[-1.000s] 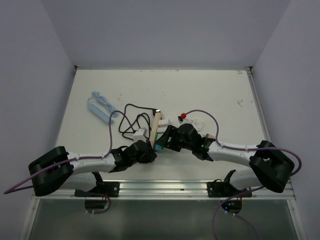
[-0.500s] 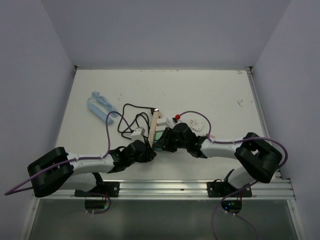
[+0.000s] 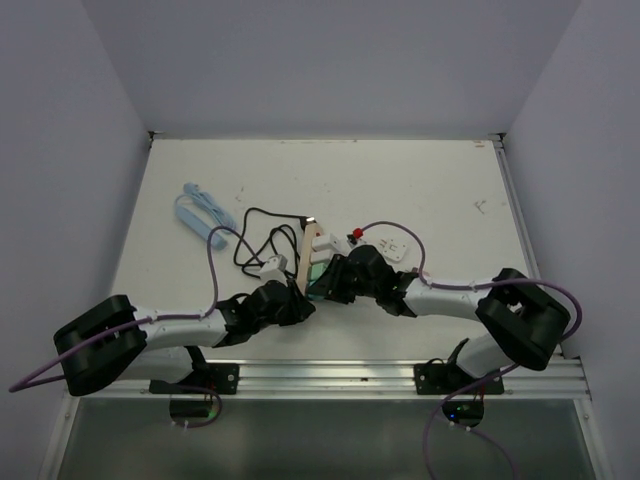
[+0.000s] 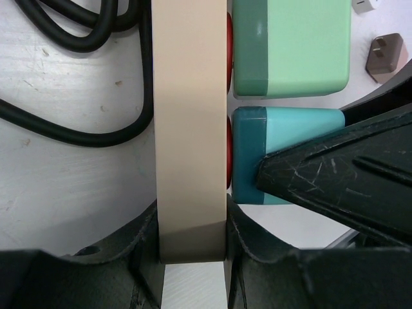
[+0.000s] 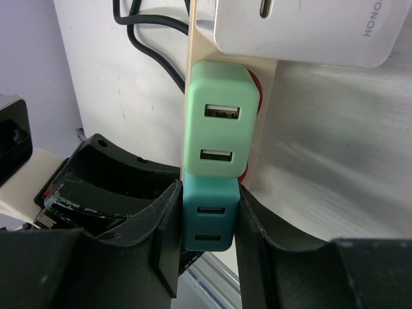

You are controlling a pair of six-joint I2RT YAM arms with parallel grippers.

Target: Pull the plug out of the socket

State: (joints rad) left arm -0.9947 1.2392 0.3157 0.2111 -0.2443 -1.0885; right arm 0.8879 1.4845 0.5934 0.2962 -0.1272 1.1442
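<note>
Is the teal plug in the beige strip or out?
In: the teal plug sits flush against the beige strip, level with the green plug beside it.

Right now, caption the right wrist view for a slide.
Right gripper clamps the teal plug on the beige power strip.

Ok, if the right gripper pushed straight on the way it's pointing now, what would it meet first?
The teal adapter: it sits between the right gripper's fingers, so it would bottom out there first. Just beyond, the mint adapter adjoins it and likely blocks the fingertips, though depth is unclear.
</note>
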